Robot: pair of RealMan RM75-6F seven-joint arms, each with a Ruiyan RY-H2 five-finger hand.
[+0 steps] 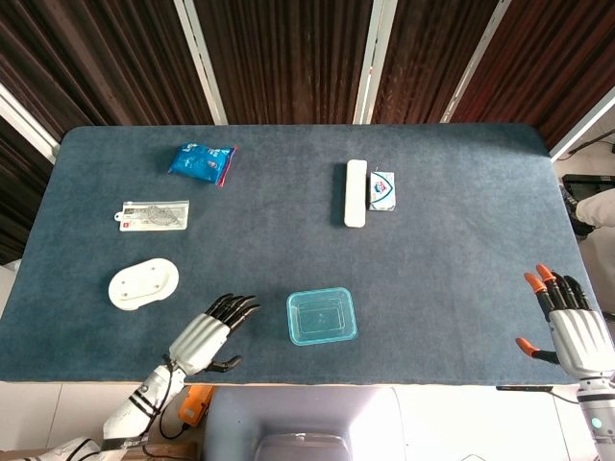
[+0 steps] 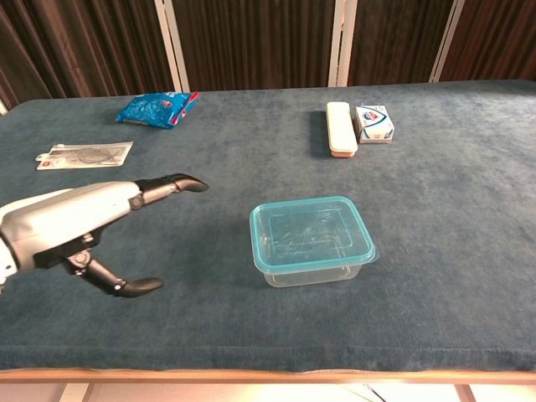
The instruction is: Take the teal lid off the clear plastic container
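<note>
The clear plastic container (image 1: 322,331) (image 2: 311,270) sits near the table's front edge, with its teal lid (image 1: 321,315) (image 2: 310,233) seated on top. My left hand (image 1: 208,335) (image 2: 79,224) hovers to the left of the container, fingers stretched toward it and thumb apart, holding nothing; a gap separates it from the lid. My right hand (image 1: 565,325) is at the table's right front corner, fingers spread and empty, far from the container. It shows only in the head view.
A white oval dish (image 1: 143,284) lies left of my left hand. Farther back are a flat clear packet (image 1: 154,215), a blue snack bag (image 1: 201,160), a long white case (image 1: 356,192) and a small blue-white box (image 1: 382,190).
</note>
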